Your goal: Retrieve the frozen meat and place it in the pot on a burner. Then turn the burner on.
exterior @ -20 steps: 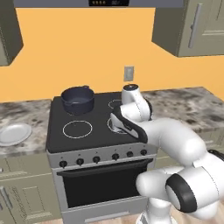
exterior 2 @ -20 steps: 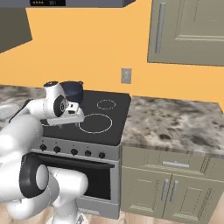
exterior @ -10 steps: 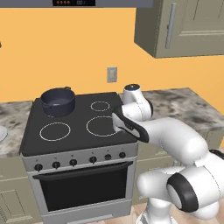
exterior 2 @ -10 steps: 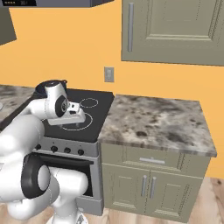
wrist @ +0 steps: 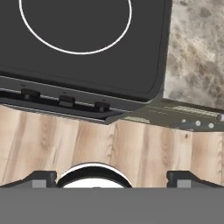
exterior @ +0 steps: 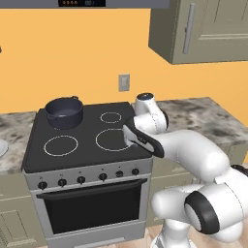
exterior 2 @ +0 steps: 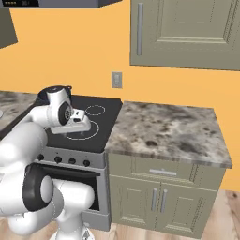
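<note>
The pot [exterior: 64,112], round and dark blue-grey, stands on the back left burner of the black stove top [exterior: 82,128]. The frozen meat is out of view. My gripper [exterior: 131,139] hangs over the stove's front right corner, well to the right of the pot and pointing down. In the hand view its two dark fingertips [wrist: 42,177] stand far apart at the bottom, so my gripper [wrist: 111,179] is open with nothing between them. Below it lie the front right burner ring [wrist: 74,26], the stove's front edge and the wooden floor.
A row of knobs [exterior: 80,180] runs along the stove front above the oven door. A speckled stone counter [exterior 2: 164,131] stretches right of the stove over cabinet doors, with wall cabinets [exterior 2: 187,33] above. A white plate's edge [exterior: 2,147] shows at far left.
The whole picture has slid to the left in both base views, so the base has driven to the right. The arm keeps its pose and the gripper stays open.
</note>
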